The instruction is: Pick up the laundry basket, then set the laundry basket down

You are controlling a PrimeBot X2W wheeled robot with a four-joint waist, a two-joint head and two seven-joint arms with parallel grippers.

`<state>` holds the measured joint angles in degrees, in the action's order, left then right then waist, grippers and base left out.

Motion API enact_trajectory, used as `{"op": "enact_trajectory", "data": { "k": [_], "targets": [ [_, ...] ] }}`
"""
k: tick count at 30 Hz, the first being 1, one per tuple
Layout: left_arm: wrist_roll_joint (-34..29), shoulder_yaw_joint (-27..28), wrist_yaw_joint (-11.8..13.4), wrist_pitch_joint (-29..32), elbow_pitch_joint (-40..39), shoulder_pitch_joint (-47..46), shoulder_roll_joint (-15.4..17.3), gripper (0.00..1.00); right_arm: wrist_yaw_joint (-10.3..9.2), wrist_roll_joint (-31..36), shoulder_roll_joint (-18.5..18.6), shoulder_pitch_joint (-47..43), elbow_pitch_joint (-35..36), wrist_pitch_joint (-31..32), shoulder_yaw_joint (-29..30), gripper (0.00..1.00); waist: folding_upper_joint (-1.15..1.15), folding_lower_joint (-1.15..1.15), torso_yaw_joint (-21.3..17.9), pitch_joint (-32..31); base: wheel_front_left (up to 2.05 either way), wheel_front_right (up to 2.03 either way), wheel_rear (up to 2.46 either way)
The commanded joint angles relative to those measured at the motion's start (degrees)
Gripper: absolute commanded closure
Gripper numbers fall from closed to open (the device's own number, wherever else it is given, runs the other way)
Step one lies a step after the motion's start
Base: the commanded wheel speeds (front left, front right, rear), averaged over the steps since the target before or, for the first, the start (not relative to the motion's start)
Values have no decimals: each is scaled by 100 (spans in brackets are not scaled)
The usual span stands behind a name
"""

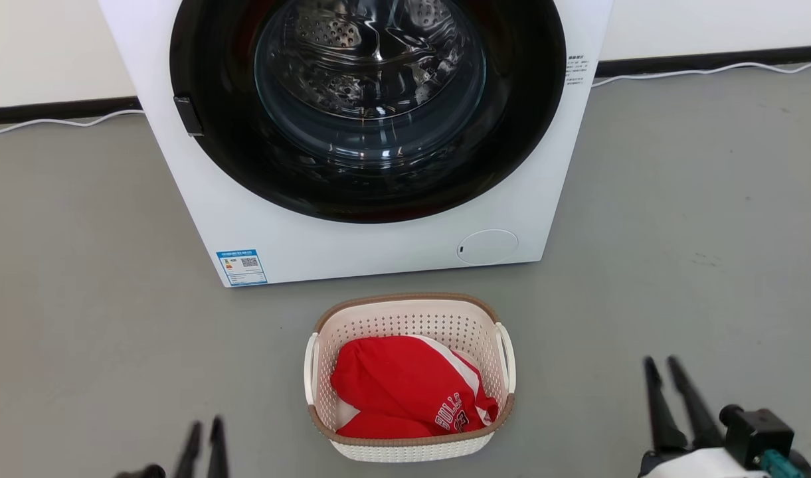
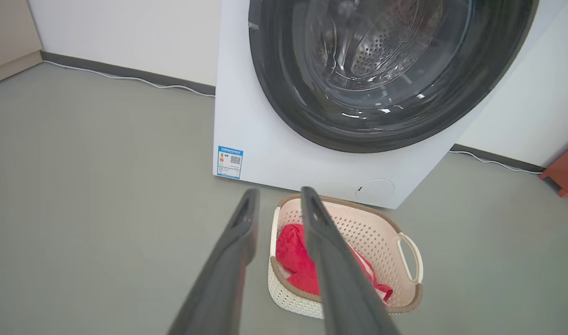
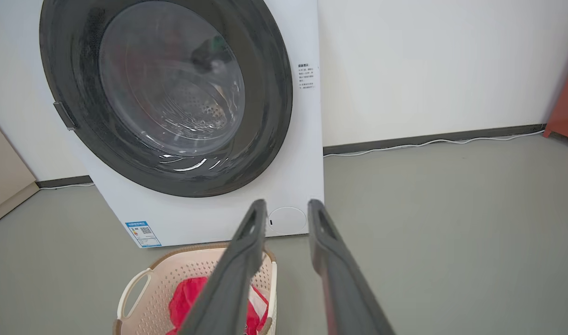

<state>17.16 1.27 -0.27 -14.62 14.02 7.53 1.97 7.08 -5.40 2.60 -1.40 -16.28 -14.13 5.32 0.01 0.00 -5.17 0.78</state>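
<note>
On the grey floor [image 1: 80, 299], just on the near side of the white washing machine [image 1: 378, 249] and roughly centred before its round door [image 1: 212, 146], the laundry basket [image 1: 412, 322] stands upright. A red garment [image 1: 392, 385] (white lettering on it) is bundled inside, and there is a loop handle [image 1: 310, 368] on each of its left and right sides. The left gripper [image 1: 204, 425] hovers nearer and to the left, well apart from the basket, its jaws slightly spread with nothing between them. The right gripper [image 1: 661, 364] hovers to the right, also clear of the basket, its jaws likewise spread and empty.
</note>
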Motion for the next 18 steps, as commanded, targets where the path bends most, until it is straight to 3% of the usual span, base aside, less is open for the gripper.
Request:
{"op": "enact_trajectory", "data": {
  "k": [1,8,18],
  "targets": [
    [3,-1,0,1,62,23,-13,100,0,-3,-7,-5,-62,2,0,100,-1,0,0,0,0,0,0],
    [420,46,-41,137,73,-65,-7,100,2,-487,-5,46,-57,133,21,100,-1,13,29,-18,0,0,0],
    [962,70,-93,276,61,-159,0,100,5,-1115,-2,94,-28,269,17,100,-1,0,66,-9,0,0,0]
  ]
}}
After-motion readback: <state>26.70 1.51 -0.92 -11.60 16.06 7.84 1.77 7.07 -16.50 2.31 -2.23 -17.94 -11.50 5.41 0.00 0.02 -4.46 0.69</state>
